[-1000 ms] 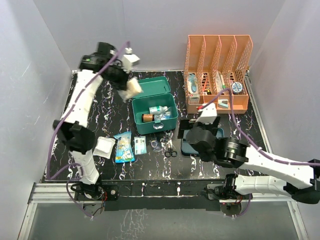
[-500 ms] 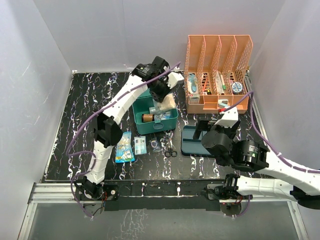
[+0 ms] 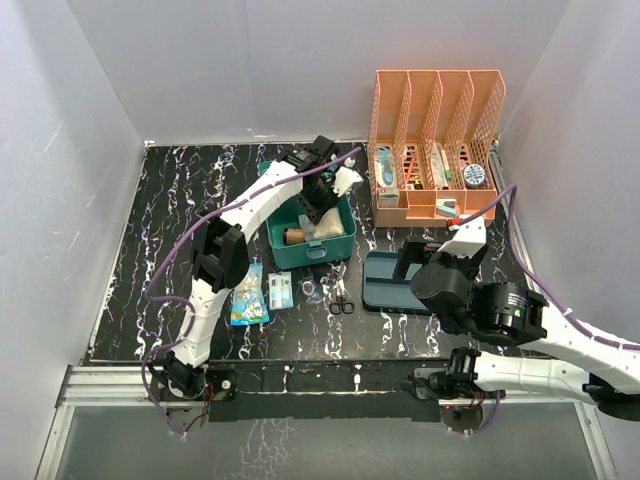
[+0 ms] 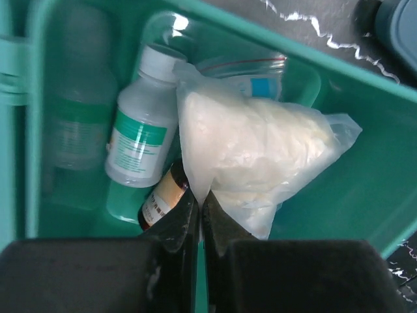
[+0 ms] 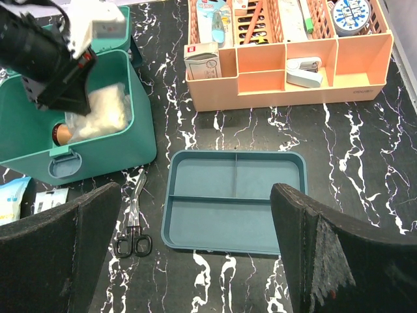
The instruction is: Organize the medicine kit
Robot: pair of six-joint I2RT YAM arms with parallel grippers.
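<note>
Medicine kit [image 3: 300, 257] with left pincer [image 4: 199, 195] inside, tight on plastic bag [image 4: 254, 147]

The medicine kit [image 5: 104, 140] is smooth teal plastic with a faint sheen. Inside it, a thin clear plastic bag [image 4: 254, 143] holds white fluffy wadding, beside a white plastic bottle [image 4: 140, 130] with a printed label. At lower centre of the right wrist view, the tray [image 5: 234, 215] looks matt. The table [image 5: 365, 189] is glossy, black and marbled.
</note>
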